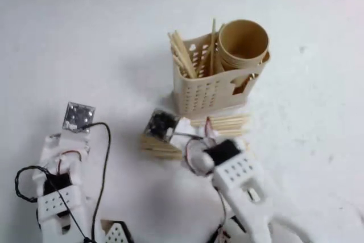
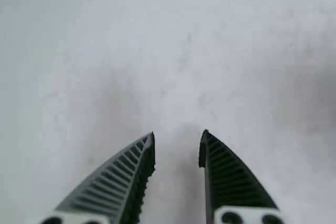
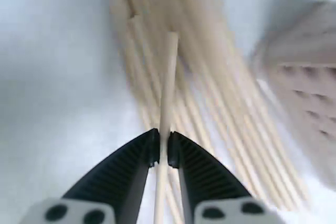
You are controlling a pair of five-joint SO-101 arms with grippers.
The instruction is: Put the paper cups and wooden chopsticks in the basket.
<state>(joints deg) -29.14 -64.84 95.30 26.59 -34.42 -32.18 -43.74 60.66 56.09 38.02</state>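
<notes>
Clenched on a single chopstick [image 3: 169, 77], the right gripper [image 3: 163, 149] presses its dark ribbed fingers [image 3: 131, 174] against the stick from both sides; the stick runs straight out past the tips, over the loose pile of wooden chopsticks [image 3: 220, 114] lying on the white table [image 1: 85, 44]. Whether the held stick is clear of the pile I cannot tell. That pile lies just beside the foot of the cream slotted basket [image 1: 207, 92], which stands upright near the table's middle and holds stacked paper cups [image 1: 243, 41] in one end and several upright chopsticks [image 1: 185, 55] in the other. The left gripper [image 2: 177, 148] hangs released over bare table, well apart from the basket, its jaws parted, tabletop showing through the gap.
</notes>
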